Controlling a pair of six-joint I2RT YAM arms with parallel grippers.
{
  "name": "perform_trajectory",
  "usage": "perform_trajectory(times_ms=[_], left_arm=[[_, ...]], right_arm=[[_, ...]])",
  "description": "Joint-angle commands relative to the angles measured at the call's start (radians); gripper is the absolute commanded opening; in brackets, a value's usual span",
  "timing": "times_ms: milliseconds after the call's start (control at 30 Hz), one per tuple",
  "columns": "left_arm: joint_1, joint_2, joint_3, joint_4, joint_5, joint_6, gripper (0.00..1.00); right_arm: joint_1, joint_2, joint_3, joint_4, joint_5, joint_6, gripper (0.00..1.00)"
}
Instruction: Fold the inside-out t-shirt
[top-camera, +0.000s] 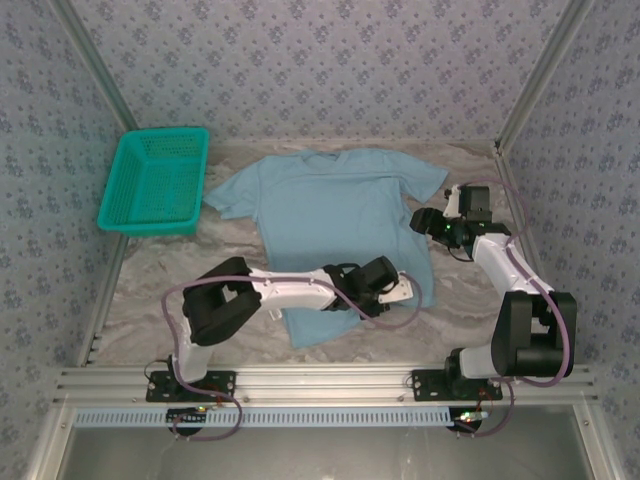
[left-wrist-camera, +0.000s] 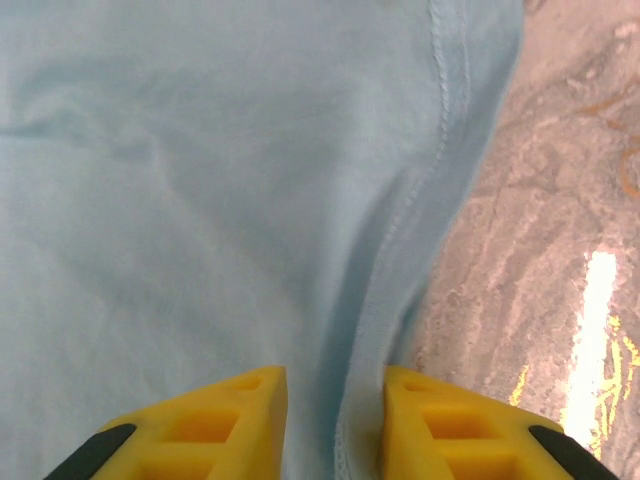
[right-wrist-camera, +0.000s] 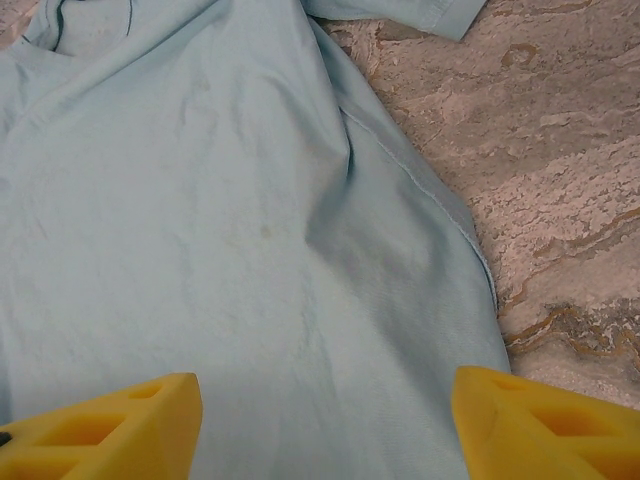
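On t-shirt (left-wrist-camera: 200, 200) hem, left pincer (left-wrist-camera: 335, 420) closing.

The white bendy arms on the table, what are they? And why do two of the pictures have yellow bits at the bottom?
Those are two robot arms bolted to the near edge of a table. The wide picture comes from a camera up above them. The other two come from small cameras on the arms' wrists, and the yellow bits are each arm's own fingers.

A light blue t-shirt lies spread out on the table, with a teal basket at the far left corner. The robot is meant to fold the shirt.

The left gripper is at the shirt's lower right edge. Its wrist picture shows its fingers closing on a ridge of the blue cloth. The right gripper is by the shirt's right side, with its fingers wide open and holding nothing.
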Motion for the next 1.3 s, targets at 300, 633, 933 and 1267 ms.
perform_trajectory(times_ms=[300,633,933,1267], left_arm=[[0.027,0.008,0.036,-0.065,0.132,-0.035,0.24],[0.036,0.038,0.059,-0.091,0.142,-0.034,0.09],[0.192,-0.173,-0.035,0.0,0.252,-0.3,0.0],[0.351,-0.285,0.001,-0.057,0.243,-0.429,0.0]], right_arm=[[-0.005,-0.004,-0.012,-0.003,-0.013,-0.019,0.69],[-0.005,-0.015,-0.013,-0.007,-0.013,-0.018,0.69],[0.024,-0.332,-0.057,-0.086,0.027,0.023,0.68],[0.461,-0.59,-0.33,0.068,-0.051,0.019,0.49]])
